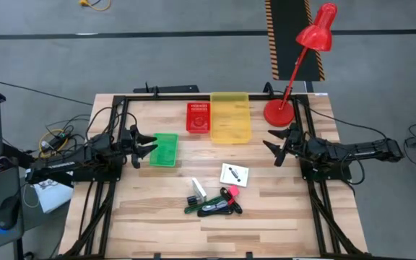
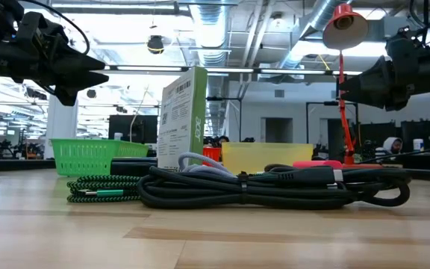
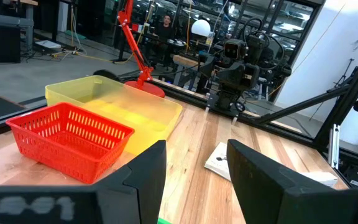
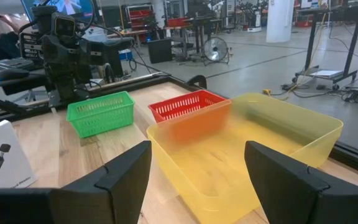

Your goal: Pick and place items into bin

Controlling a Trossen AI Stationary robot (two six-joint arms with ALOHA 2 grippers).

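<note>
Green (image 1: 164,150), red (image 1: 198,118), yellow bins (image 1: 230,118)

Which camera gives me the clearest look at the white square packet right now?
The high view: the white square packet lies flat, fully visible, just above the pile of items. Both wrist views catch only part of it. In the low view I cannot pick it out.

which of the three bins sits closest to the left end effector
The green mesh plastic basket, right beside the left end effector; the red basket and yellow bin sit farther away.

Left gripper (image 1: 152,148) and right gripper (image 1: 271,139), fingers apart, facing inward.
</note>
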